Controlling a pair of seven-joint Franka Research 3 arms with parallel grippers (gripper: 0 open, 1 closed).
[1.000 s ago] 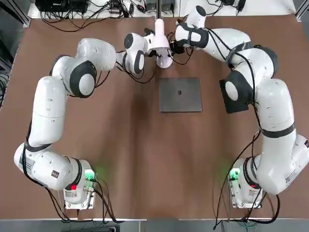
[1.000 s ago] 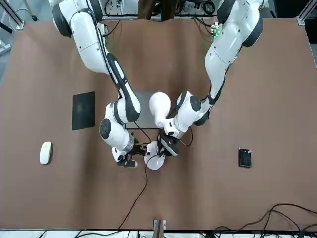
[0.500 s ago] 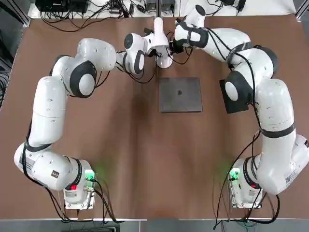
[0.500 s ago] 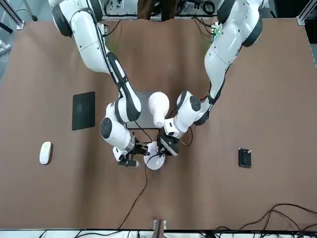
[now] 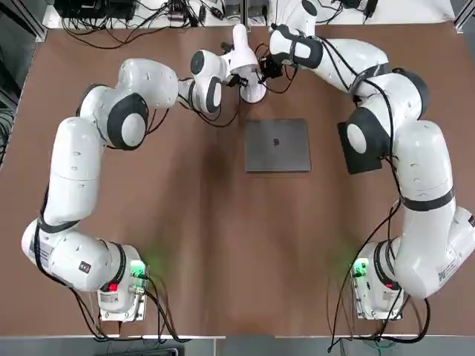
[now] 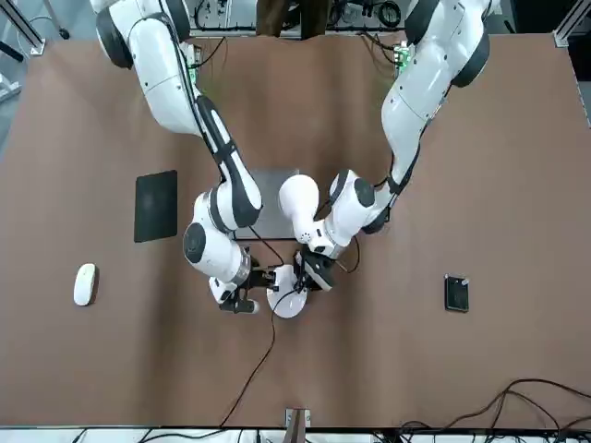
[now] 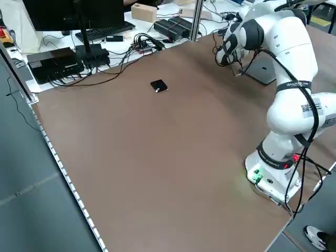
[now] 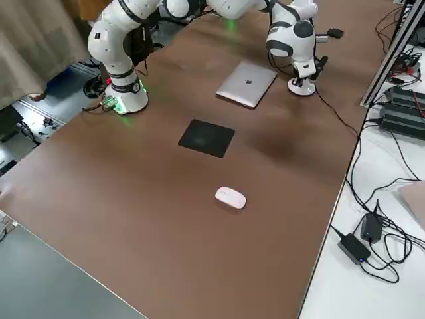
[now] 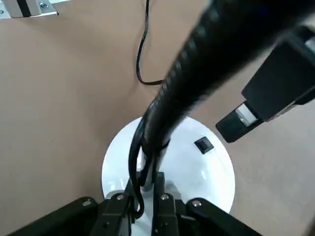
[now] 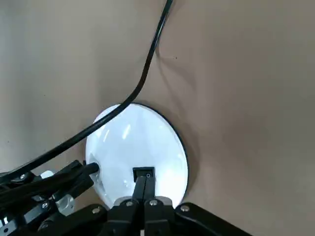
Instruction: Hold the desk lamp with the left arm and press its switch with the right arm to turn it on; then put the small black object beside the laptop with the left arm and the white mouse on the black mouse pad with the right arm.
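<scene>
The right gripper (image 10: 144, 196), fingers pressed together, has its tip at the black rocker switch (image 10: 142, 174) on the desk lamp's round white base (image 10: 147, 142), on the table beyond the laptop (image 5: 277, 144). The left gripper (image 9: 144, 195) is clamped on the lamp's black stem (image 9: 157, 128) just above that base. Press straight down, lightly, so the tip doesn't skid off; the left grip should stay firm against tipping.
</scene>
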